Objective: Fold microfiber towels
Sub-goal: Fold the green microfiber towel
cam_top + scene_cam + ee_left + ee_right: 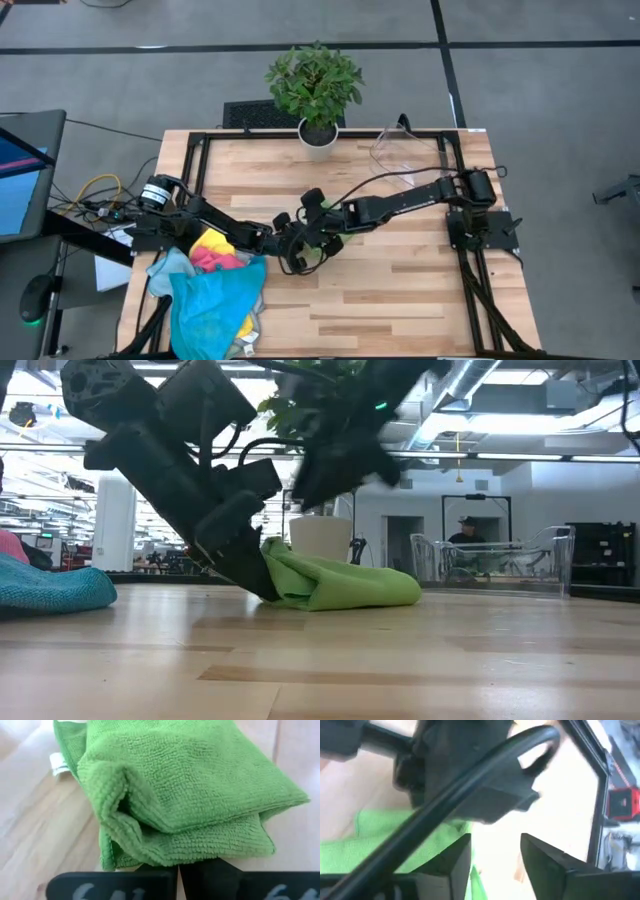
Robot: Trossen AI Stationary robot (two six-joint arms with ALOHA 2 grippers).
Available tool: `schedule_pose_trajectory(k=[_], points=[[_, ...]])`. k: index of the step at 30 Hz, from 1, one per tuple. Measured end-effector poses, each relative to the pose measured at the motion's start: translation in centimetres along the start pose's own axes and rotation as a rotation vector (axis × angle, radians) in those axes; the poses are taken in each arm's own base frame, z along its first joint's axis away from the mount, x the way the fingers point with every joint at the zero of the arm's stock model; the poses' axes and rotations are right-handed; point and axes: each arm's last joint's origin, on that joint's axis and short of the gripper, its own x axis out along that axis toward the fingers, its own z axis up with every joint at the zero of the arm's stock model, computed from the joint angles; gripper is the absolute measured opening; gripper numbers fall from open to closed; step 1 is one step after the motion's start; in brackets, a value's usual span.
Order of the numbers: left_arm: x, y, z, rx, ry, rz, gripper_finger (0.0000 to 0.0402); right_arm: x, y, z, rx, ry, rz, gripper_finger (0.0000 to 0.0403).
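A bright green microfiber towel (340, 585) lies folded into a thick bundle on the wooden table's middle (318, 252), mostly under the two arms in the high view. My left gripper (255, 575) reaches in low from the table's left and is shut on the towel's left end (165, 857). My right gripper (495, 860) hangs open above the towel (380, 840), clear of it, and looks blurred in the low view (340, 455). More towels in teal, pink and yellow lie heaped (215, 290) at the table's near left. My left gripper pinches the folded towel's near edge (167, 862) between its two fingers, where several layers stack up. The fingers slant down from the table's left side. The towel rests on the table with its fold bulging up just beyond the fingertips.
A potted plant (315, 85) stands at the table's far edge. A clear plastic bin (410, 150) sits at the far right. A black frame (455, 240) runs along the table's sides. Bare wood (400, 290) lies to the near right.
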Motion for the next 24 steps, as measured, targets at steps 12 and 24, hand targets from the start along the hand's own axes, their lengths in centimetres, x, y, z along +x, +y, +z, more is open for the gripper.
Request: schedule_pose_trajectory(k=[12, 24], points=[[-3.3, 0.3, 1.8, -0.038, 0.026, -0.039, 0.0, -4.6, 1.5, -1.3, 0.427, -0.039, 0.06, 0.0202], [-7.4, 0.5, 2.8, -0.085, -0.066, 0.074, 0.0, -1.6, 2.7, -3.5, 0.537, 0.002, 0.049, 0.0187]])
